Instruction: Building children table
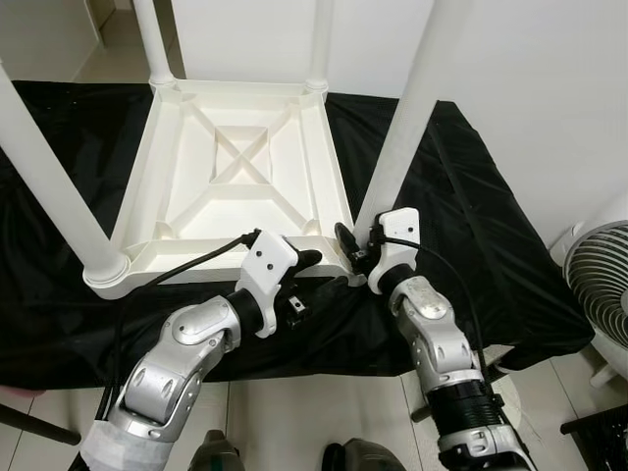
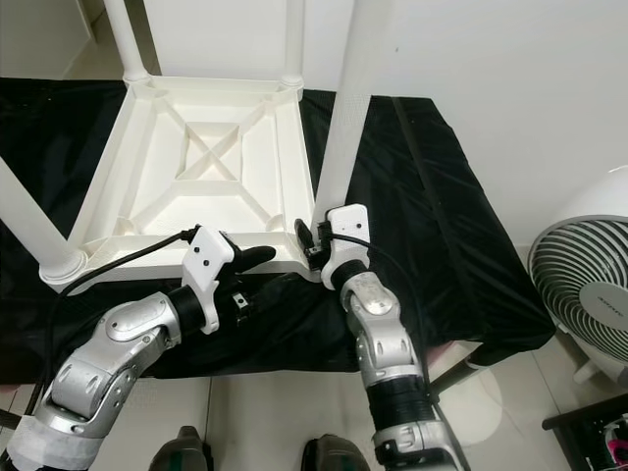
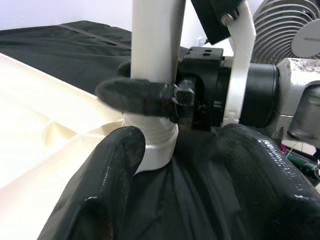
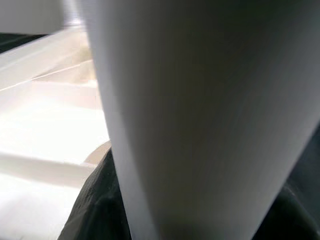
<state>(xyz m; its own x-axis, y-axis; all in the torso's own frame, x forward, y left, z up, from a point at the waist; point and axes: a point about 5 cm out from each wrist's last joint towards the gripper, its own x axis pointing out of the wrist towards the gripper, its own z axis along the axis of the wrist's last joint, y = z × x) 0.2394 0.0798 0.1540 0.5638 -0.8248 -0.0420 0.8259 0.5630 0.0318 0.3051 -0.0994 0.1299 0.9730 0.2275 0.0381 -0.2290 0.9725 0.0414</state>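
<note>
A black cloth (image 1: 471, 196) drapes the work surface in front of a white wall, pale tiles below, and a white fan (image 1: 601, 280) sits at the right edge of the frame. Centre stage, the white tabletop (image 1: 240, 182) lies upside down on that cloth, ribbed underside showing, with legs standing up from its corners. And here's the action: the right gripper (image 1: 355, 247) is clamped around the near-right leg (image 1: 407, 128) just above its socket at the tabletop's lower right corner; the left wrist view shows a black finger wrapped across the white tube. The left gripper (image 1: 304, 263) sits just beside it on the tabletop's near edge, fingers pointing toward that same corner; whether they're spread or together, I can't tell.

This looks like light, stiff moulded plastic, smooth and likely slippery under the pads. Low on the leg, close to the socket, seems the sensible hold, since a grip higher up could lever it crooked.
</note>
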